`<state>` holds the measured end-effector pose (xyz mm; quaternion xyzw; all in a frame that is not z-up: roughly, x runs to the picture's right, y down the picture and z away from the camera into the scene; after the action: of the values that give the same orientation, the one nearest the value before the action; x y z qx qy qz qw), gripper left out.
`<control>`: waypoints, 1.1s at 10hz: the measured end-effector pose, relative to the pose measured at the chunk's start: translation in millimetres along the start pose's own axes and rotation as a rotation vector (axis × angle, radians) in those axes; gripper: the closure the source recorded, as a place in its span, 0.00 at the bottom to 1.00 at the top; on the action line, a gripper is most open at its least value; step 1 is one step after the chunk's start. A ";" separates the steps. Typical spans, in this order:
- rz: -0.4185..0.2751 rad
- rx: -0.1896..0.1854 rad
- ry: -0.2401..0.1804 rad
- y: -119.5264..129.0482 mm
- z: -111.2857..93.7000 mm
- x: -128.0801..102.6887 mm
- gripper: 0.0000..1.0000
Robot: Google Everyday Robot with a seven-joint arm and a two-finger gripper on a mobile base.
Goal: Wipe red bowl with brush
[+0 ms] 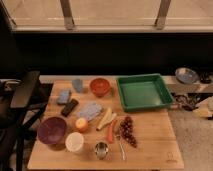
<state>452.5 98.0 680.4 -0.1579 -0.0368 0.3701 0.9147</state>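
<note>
The red bowl is small, round and orange-red. It stands upright at the back middle of the wooden table, just left of the green tray. I see no brush with a long black handle; it is hidden or out of view. My gripper shows only as a pale shape at the right edge of the view. It is off the table, beyond its right side, far from the red bowl.
On the table are a dark purple bowl, black block, blue sponge, blue cup, grey cloth, orange fruit, white cup, metal cup, fork and grapes. A black chair stands left.
</note>
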 end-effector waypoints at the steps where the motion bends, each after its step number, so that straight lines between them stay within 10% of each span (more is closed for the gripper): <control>1: -0.026 -0.008 -0.023 5.9 2.2 -17.0 1.00; 8: -0.275 -0.173 -0.139 99.5 51.3 -164.6 1.00; 11: -0.280 -0.175 -0.139 101.2 51.9 -166.2 1.00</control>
<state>255.4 65.6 705.8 -0.2042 -0.1536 0.2444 0.9354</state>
